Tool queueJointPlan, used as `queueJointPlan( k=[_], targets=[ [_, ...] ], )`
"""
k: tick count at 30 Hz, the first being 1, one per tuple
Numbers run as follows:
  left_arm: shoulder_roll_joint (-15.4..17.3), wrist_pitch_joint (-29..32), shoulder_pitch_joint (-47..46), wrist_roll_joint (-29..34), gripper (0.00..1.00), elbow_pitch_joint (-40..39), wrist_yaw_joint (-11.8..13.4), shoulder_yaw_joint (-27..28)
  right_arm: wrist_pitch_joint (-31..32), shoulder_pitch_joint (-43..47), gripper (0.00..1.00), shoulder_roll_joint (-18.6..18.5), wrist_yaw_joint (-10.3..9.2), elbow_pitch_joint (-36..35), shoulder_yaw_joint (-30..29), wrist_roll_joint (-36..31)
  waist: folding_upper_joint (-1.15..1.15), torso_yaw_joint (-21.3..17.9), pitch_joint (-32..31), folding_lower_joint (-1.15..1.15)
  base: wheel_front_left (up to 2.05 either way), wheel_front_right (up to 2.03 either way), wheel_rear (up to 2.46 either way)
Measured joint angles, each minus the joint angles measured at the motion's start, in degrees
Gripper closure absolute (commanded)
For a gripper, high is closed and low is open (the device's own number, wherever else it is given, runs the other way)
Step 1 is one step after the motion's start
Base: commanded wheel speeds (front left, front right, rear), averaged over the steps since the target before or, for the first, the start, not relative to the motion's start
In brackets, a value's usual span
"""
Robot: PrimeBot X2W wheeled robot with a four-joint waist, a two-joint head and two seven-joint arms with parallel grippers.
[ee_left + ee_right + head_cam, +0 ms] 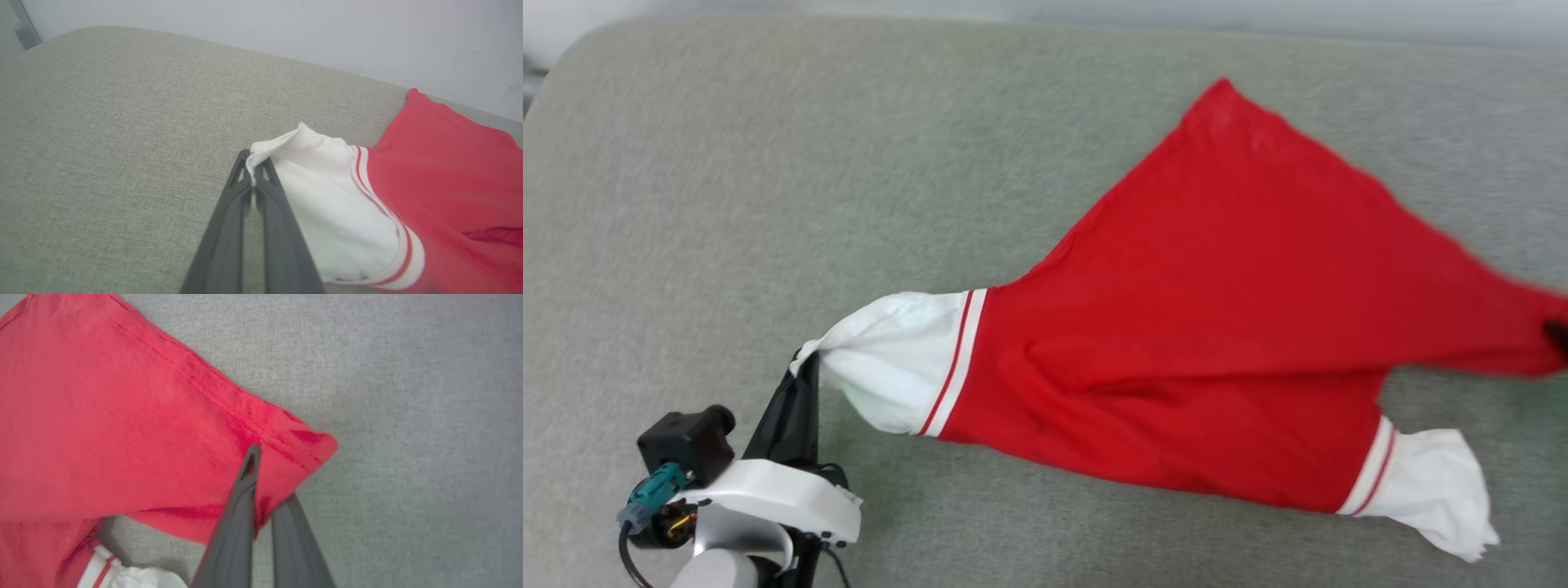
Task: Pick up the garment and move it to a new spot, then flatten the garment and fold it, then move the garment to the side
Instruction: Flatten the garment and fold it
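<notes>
Red garment (1217,327) taut between left tool (252,173) pinching white sleeve (327,204) and right tool (270,475), apparently gripping hem (229,406).

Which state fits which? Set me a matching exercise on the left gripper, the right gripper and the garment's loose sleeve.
Things:
1. left gripper
2. right gripper
3. loose white sleeve

States:
A. free, held by neither gripper
B. shut on a red hem corner of the garment
C. shut on the edge of the other white sleeve

Pairs: 1-C, 2-B, 3-A.
</notes>
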Motion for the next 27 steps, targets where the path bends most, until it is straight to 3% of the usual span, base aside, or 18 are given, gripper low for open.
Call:
queueJointPlan(
  k=[10,16,20,21,22,27],
  targets=[
    [0.96,1.18,4.16,-2.31,1.00,1.77,1.14,1.89,-1.20,22.35,1.00,12.15,0.00,-13.10,-6.37,0.76,0.00,-5.39,-5.42,0.00,0.00,0.00,0.00],
    [2.02,1.52,7.71,-3.67,1.00,3.35,1.25,2.96,-1.10,30.80,1.00,17.24,0.00,-14.58,-6.61,0.24,0.00,-7.79,-8.20,0.00,0.00,0.00,0.00],
    [2.22,1.49,8.94,-4.31,1.00,3.69,1.23,3.27,-2.56,34.17,1.00,18.72,-0.01,-13.69,-6.28,0.24,0.00,-8.49,-9.24,-0.01,0.00,0.00,0.00],
    [2.21,1.49,8.99,-4.49,1.00,3.77,1.22,3.24,-3.61,34.24,0.70,19.03,-0.01,-13.40,-6.14,0.35,0.00,-8.53,-9.34,-0.01,0.00,0.00,0.00],
    [2.20,1.49,8.99,-4.57,1.00,3.75,1.21,3.23,-4.68,34.20,0.04,19.12,-0.01,-13.15,-5.93,0.62,0.00,-8.52,-9.39,-0.01,0.00,0.00,0.00],
    [2.01,1.48,9.00,-4.63,1.00,3.64,1.13,2.69,-13.88,32.10,0.00,18.55,-0.01,-13.27,-3.78,0.60,0.00,-8.21,-9.50,-0.01,0.00,0.00,0.00]
  ],
)
